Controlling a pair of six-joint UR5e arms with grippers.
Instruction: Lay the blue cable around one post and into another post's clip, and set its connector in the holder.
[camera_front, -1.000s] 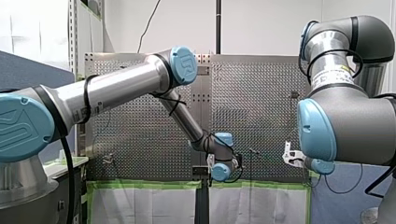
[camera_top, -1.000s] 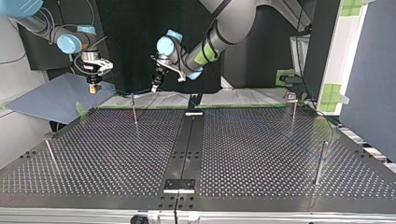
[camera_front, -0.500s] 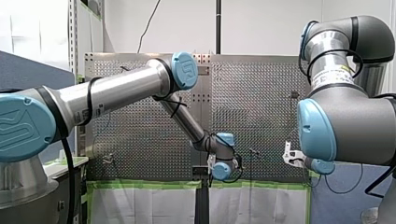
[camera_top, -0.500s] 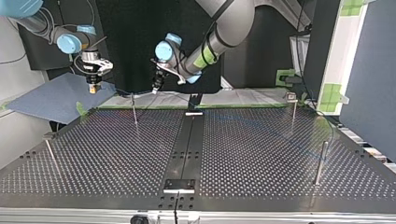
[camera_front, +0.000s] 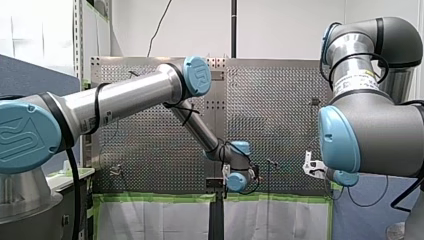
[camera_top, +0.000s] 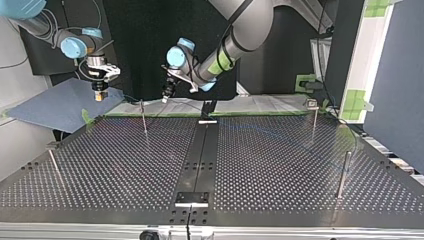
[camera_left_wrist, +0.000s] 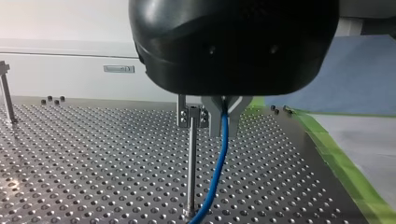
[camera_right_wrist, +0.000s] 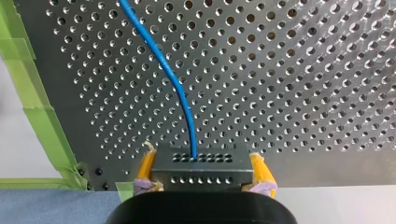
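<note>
— Gripping the blue cable (camera_left_wrist: 219, 163), my left gripper (camera_left_wrist: 223, 132) is closed. Its two metal fingers (camera_left_wrist: 215, 122) pinch the cable, which hangs down from them in a soft curve.

— What stands near it?

— A thin steel post (camera_left_wrist: 190, 168), just beside the fingers, with a small clip (camera_left_wrist: 190, 115) at its top. The cable runs beside the post and apart from the clip. Down at the post's foot I cannot tell if they touch.

— And your other one?

— My right gripper (camera_right_wrist: 201, 157) is clamped on the connector (camera_right_wrist: 201, 173), a dark flat block with rows of small holes, between the yellow pads (camera_right_wrist: 145, 165). The cable leaves the middle of the block and goes away over the table (camera_right_wrist: 303, 70). The table is a metal sheet full of round holes, edged with green tape (camera_right_wrist: 45, 126).

— Did something move in the last second?

— Only a little. In the top view my left wrist went slightly lower and toward the view's left. In the front view my left elbow sank a bit. My right gripper stayed where it was.

— What do the wrist views give that the others do not?

— The grip itself. In the top view the cable is only a faint line, and in the front view I cannot read the fingers.
</note>
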